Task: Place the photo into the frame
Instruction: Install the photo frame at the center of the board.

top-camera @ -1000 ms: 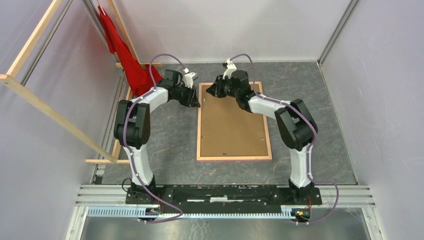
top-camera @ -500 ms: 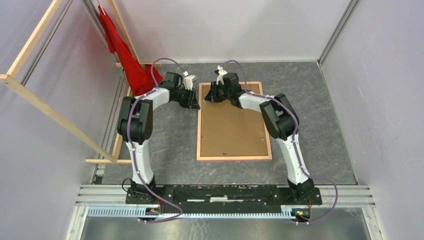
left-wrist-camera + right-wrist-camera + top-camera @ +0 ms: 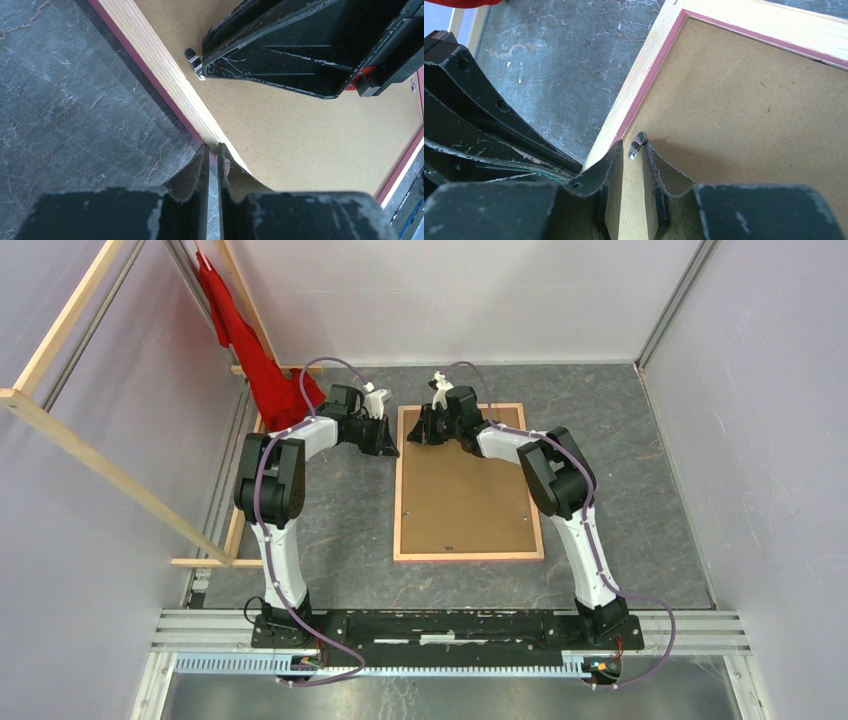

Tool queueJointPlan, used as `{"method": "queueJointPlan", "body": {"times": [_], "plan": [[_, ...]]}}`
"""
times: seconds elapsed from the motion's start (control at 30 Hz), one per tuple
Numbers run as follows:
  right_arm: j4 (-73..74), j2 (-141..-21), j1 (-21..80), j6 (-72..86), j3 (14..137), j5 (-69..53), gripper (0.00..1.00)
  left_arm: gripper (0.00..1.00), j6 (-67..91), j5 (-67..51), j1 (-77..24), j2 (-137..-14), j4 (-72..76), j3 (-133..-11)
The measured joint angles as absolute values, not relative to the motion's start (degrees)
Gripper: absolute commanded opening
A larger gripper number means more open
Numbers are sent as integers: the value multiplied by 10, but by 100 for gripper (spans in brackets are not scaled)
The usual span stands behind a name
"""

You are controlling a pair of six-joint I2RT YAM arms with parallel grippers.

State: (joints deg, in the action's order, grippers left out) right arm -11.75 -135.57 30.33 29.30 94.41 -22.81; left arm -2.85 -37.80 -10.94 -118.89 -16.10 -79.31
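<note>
Lying back-up on the dark table (image 3: 330, 510), the frame (image 3: 470, 556) shows pale wood rails with a pink inner edge, and the brown backing board (image 3: 465, 490) fills its opening. What lies beneath the board is hidden.

Both arms rise from their bases, fold at the elbow and reach to the frame's far left corner. The right forearm crosses the far end of the board, and the left forearm comes in from the table side.

The right gripper (image 3: 634, 148) points down at the board with a narrow gap between its fingers. A small metal tab (image 3: 194, 61) sits between the tips, just inside the left rail; whether they pinch it cannot be told.

The left gripper (image 3: 212, 147) has its fingers almost together, with only a thin slit between them. Its tips sit at the outer edge of the left rail, and the contact there is hard to make out.

A red cloth (image 3: 255, 360) hangs at the far left, well apart from the frame.
</note>
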Motion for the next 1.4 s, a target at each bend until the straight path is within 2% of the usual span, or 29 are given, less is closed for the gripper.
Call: {"method": "queueJointPlan", "body": {"times": [0.37, 1.07, 1.2, 1.4], "plan": [[-135, -1369, 301, 307, 951, -254, 22, 5, -27, -381, -107, -1189, -159, -793], [-138, -1396, 296, 318, 982, -288, 8, 3, -27, -380, -109, -1189, -160, -793], [-142, -1399, 295, 325, 983, -295, 3, 2, -27, -379, -109, -1189, -160, -793], [-147, -1405, 291, 347, 988, -310, 3, 2, -27, -376, -111, -1188, -160, -793]]}}
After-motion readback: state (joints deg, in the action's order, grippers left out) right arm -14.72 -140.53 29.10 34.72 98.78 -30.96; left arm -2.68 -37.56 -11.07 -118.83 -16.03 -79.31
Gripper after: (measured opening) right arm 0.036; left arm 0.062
